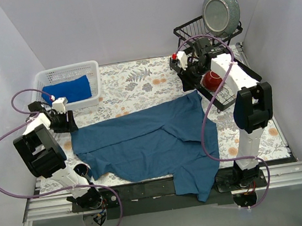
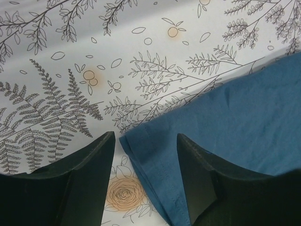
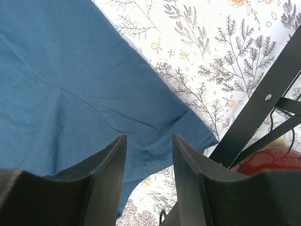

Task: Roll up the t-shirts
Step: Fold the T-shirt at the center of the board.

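The left claw [image 2: 146, 137] and right claw [image 3: 149, 137] hover spread over the dark teal t-shirt [image 1: 149, 141]'s far corners, seemingly to pinch them for rolling.

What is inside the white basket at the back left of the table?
A royal blue t-shirt lies bunched inside the white mesh basket, covering most of its floor. Whether anything lies beneath the shirt cannot be seen, because the cloth hides it.

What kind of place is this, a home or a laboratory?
Probably a robot test cell staged as a household table: plain white walls enclose it, and a floral tablecloth, a white laundry basket and a dish rack serve as props.
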You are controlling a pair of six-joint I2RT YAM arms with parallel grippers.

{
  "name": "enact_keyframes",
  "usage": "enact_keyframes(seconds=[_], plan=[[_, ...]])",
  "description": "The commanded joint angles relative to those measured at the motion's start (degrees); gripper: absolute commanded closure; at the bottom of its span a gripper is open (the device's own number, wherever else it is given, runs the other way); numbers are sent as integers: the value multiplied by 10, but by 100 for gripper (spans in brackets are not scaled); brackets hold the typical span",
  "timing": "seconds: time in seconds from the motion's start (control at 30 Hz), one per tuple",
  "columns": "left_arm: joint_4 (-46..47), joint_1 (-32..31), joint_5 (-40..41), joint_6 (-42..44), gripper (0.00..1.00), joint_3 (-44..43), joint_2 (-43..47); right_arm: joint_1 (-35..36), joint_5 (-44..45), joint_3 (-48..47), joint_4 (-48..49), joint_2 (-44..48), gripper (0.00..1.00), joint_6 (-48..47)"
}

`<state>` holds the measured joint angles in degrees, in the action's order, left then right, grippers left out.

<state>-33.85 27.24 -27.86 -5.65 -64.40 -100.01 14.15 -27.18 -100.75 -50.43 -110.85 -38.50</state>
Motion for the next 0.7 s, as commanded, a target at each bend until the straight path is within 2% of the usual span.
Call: enact_keyframes(seconds=[0.0,0.2,0.3,0.43,0.67], plan=[[12,2,-8,43,47,2,-12,1,-9,-27,-7,-7,48,13],[-10,1,-8,81,53,-3,-22,1,-6,-43,-19,-20,48,10],[-22,2,-18,95,66,-9,-30,1,-6,-54,-22,-34,48,9],[-20,1,-11,93,98,-19,-32,2,4,-64,-22,-49,48,2],[-32,24,15,162,100,-11,10,3,63,-113,-40,-110,48,-12]])
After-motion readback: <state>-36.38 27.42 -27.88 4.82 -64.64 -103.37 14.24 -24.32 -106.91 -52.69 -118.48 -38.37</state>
